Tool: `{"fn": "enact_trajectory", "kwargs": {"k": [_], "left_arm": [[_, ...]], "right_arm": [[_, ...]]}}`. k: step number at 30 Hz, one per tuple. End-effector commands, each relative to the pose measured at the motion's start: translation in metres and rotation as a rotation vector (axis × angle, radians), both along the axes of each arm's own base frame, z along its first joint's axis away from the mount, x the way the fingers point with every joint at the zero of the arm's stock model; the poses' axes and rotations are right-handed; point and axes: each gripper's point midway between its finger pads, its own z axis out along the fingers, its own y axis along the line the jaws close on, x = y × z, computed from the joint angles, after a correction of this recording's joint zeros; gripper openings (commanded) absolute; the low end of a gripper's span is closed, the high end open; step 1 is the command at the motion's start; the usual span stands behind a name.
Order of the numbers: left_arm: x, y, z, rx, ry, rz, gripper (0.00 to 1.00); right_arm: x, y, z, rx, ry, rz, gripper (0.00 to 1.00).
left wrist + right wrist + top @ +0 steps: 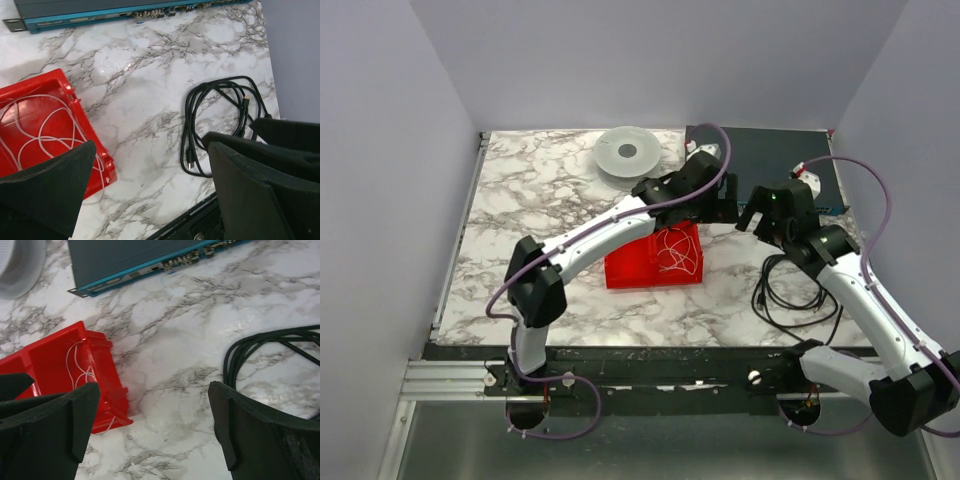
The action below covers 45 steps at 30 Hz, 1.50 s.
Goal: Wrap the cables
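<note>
Top view w/ two wrist views. Marble table (540, 190) seen from above and behind the arm bases.

(a) Black cable (187, 131): lies in a loose, uneven coil flat on the table at near right, partly under the R forearm in top view. One plug end shows at the coil's near-left edge. Nothing grips it.

(b) White cable (672, 252): thin, tangled in loops inside the red bin (635, 268), which sits at table ctr, left of the black coil and apart from it. One strand spills over the bin's rim onto the marble.

(c) L claw (723, 208): fingers spread wide, nothing between them. It hovers off the table just past the bin's far-right corner, w/ bin on one side of its wrist view and black coil on the other.

(d) R claw (752, 220): also spread wide and empty, held above bare marble between bin and black coil, just beside the L claw. Whether the two touch cannot be told.

(e) Background items: dark box w/ blue front edge (770, 150) at far right, ports along its near face; grey round spool (628, 152) at far ctr, left of the box.
</note>
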Motion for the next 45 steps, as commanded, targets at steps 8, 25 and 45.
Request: {"fn": "enact_trajectory", "kwargs": {"k": [8, 25, 45], "left_arm": [[0.002, -0.081, -0.068, -0.037, 0.146, -0.049, 0.99], [0.005, -0.049, -0.142, 0.132, 0.203, 0.093, 0.99], [0.042, 0.114, -0.156, 0.189, 0.260, 0.483, 0.99]], "right_arm": [[-0.017, -0.021, 0.028, -0.016, -0.043, -0.067, 1.00], [-0.025, -0.024, 0.021, -0.025, -0.027, -0.064, 1.00], [-0.022, -0.012, 0.006, 0.014, -0.010, -0.023, 1.00]]}}
